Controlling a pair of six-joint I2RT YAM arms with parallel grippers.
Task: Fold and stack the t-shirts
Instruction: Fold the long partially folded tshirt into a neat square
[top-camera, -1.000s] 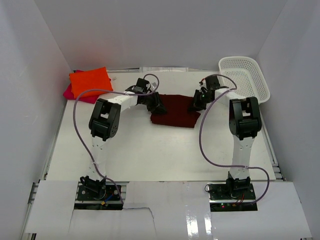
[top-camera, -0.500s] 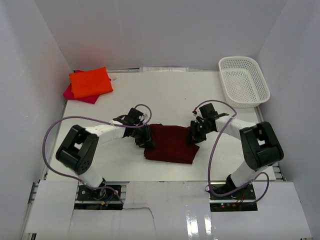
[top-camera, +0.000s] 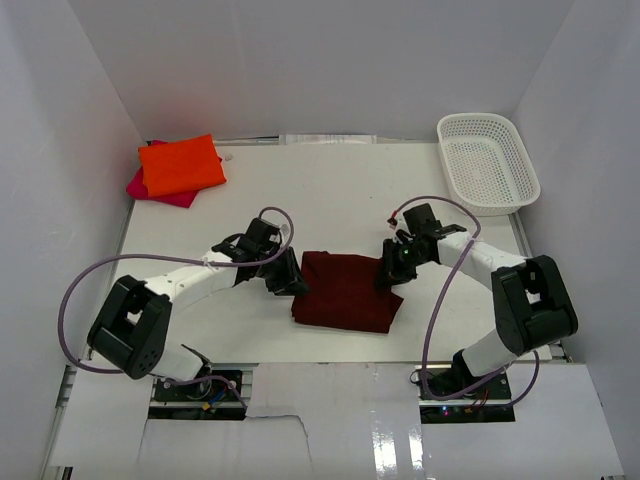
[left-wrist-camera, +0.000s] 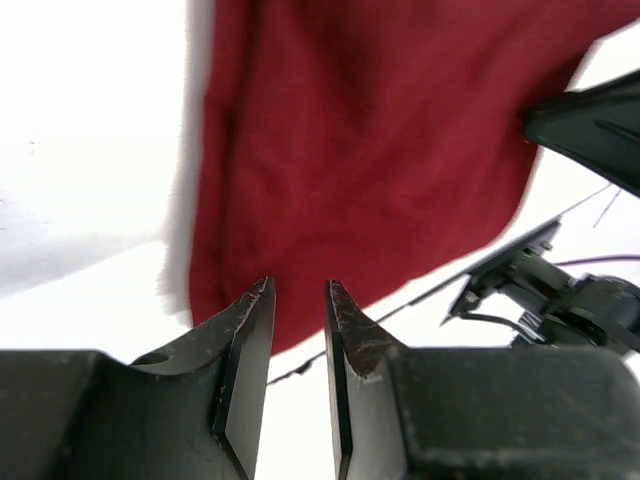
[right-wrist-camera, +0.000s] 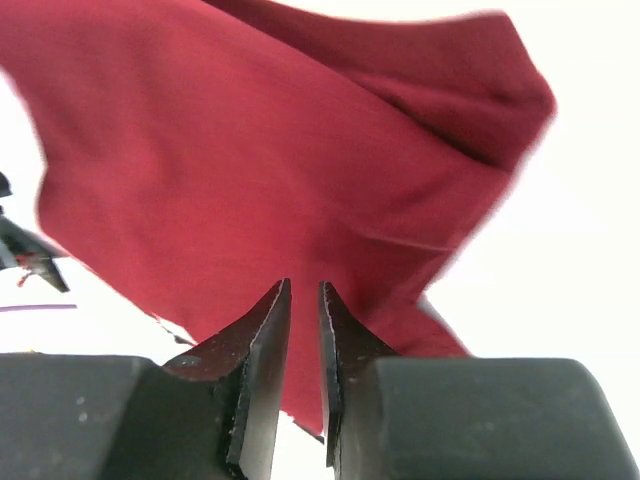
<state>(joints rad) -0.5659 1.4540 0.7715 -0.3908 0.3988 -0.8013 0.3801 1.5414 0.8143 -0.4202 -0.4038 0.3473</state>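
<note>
Looking at my left gripper (left-wrist-camera: 298, 285), its fingers have a thin gap, and my right gripper (right-wrist-camera: 303, 285) looks the same; I cannot tell if either pinches cloth. Both sit at the left and right edges of the maroon t-shirt (top-camera: 345, 292), folded on the table (top-camera: 330, 190). Next, I think, it needs a firm hold to go onto the orange t-shirt (top-camera: 180, 165)

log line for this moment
maroon t-shirt folded flat | left gripper at its left edge | right gripper at right edge | grips unclear
</note>
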